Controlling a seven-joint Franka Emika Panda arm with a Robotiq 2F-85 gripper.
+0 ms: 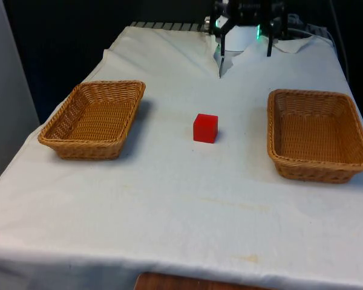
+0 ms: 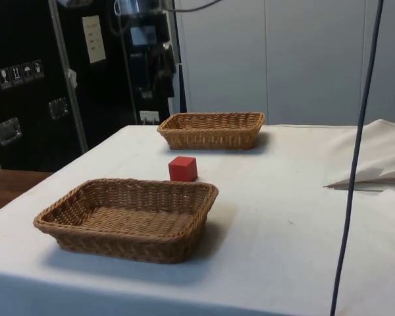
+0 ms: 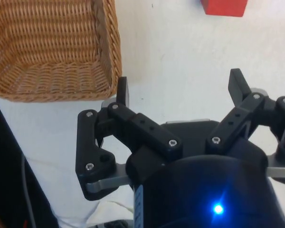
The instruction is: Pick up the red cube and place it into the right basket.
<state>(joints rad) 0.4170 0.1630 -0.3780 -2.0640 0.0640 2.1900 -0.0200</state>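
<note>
The gripper (image 3: 180, 88) hangs with its jaws spread wide and holding nothing, above the white surface (image 1: 181, 199) near one basket's corner. The red cube (image 1: 205, 128) sits on the cloth between the two wicker baskets — left basket (image 1: 94, 119), right basket (image 1: 317, 134) — touching neither, well apart from the jaws.

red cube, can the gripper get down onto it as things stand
Probably yes. The red cube sits alone on the cloth between the two baskets, touching neither, with nothing above it. The gripper hangs over the table's far end with its jaws open and holding nothing.
</note>
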